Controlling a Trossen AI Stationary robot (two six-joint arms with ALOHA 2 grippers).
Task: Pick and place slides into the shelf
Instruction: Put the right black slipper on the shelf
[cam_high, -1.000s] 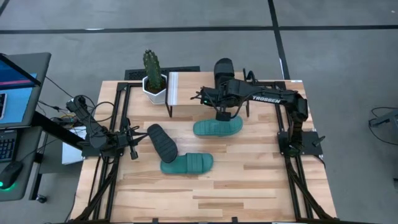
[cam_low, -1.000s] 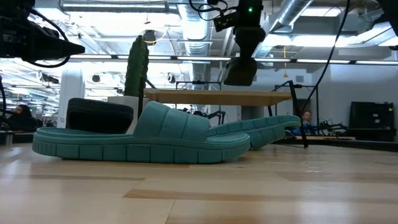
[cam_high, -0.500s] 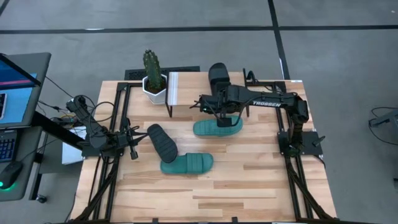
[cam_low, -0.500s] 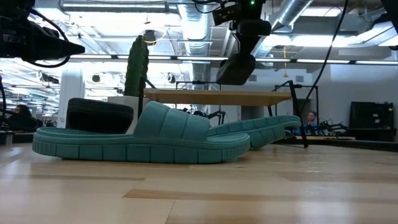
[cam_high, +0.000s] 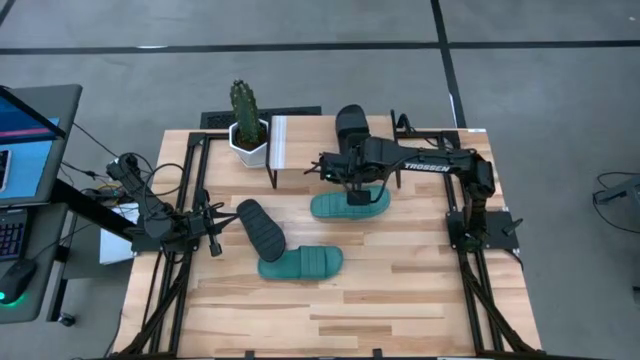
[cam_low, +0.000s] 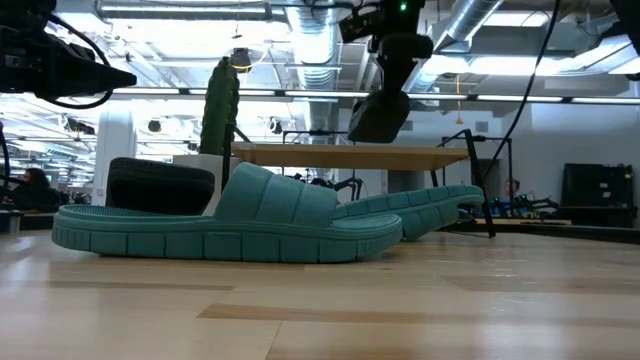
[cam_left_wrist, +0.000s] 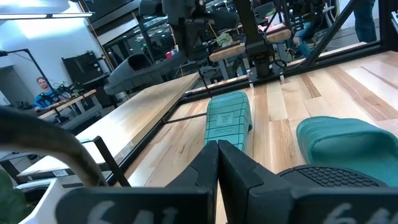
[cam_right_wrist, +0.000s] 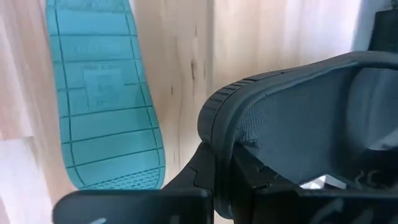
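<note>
- The counter (cam_high: 400, 300) carries my two arms, the shelf and the slides.
- The shelf (cam_high: 300, 142) stands at the far edge, beside a potted cactus (cam_high: 246, 118).
- My right pincer (cam_high: 352, 180) is pinched on the edge of a black slide (cam_high: 351, 124), holding it in the air over the shelf's top board; the right wrist view shows my fingers (cam_right_wrist: 211, 180) clamped on its rim.
- An upturned teal slide (cam_high: 348, 205) lies sole up just below that pincer, in front of the shelf.
- A second teal slide (cam_high: 300, 263) rests near the middle, with another black slide (cam_high: 260, 227) leaning against it.
- My left pincer (cam_high: 213, 240) is pressed together, holding nothing, well above the leaning black slide.
</note>
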